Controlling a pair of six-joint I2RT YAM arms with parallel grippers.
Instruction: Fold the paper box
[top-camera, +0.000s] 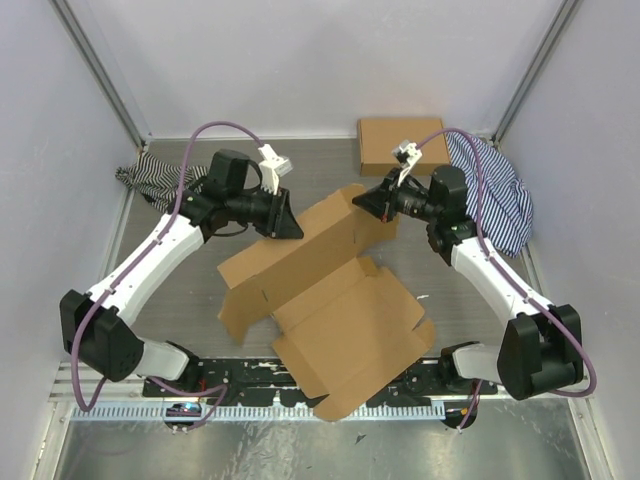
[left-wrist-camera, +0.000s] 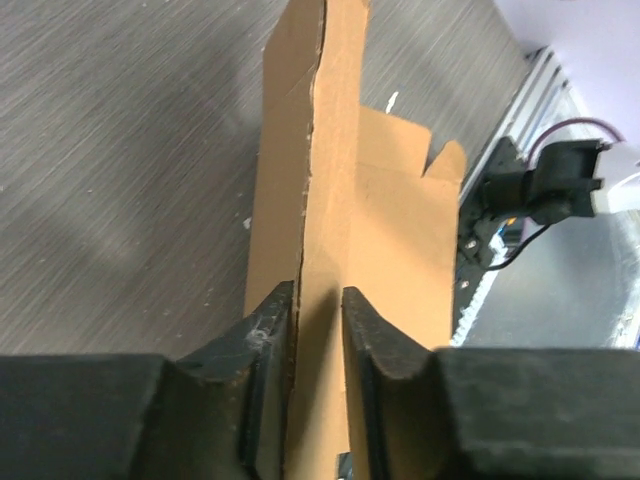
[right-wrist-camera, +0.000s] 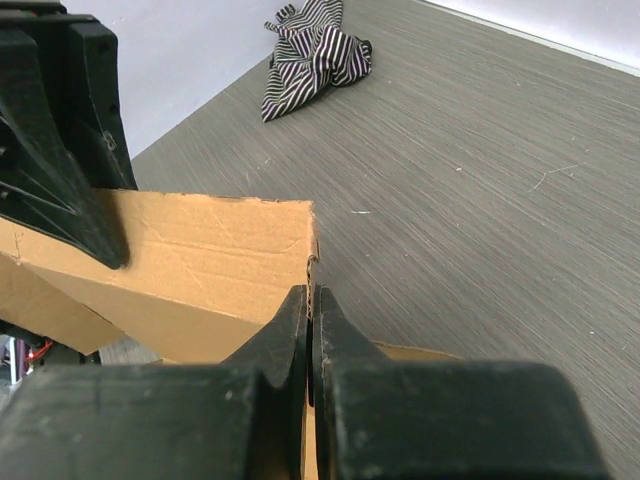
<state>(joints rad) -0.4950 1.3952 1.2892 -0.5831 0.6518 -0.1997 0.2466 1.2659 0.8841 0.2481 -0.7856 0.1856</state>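
The paper box (top-camera: 340, 300) is a brown die-cut sheet lying mid-table, with one long panel raised at its far side. My left gripper (top-camera: 288, 222) is near the middle of that panel's length. In the left wrist view its jaws (left-wrist-camera: 318, 305) stand apart astride the panel's edge (left-wrist-camera: 310, 180), the left finger against the card and the right finger clear of it. My right gripper (top-camera: 372, 203) is at the panel's right corner. In the right wrist view (right-wrist-camera: 312, 300) it is shut on the corrugated edge of the panel (right-wrist-camera: 200, 250). The left gripper (right-wrist-camera: 60, 150) shows there partway along the panel.
A smaller ready-made brown box (top-camera: 400, 145) stands at the back. Striped cloths lie at the back left (top-camera: 150, 178) and at the right (top-camera: 495, 190). The left one also shows in the right wrist view (right-wrist-camera: 315, 55). The arms' base rail (top-camera: 300, 405) runs along the near edge.
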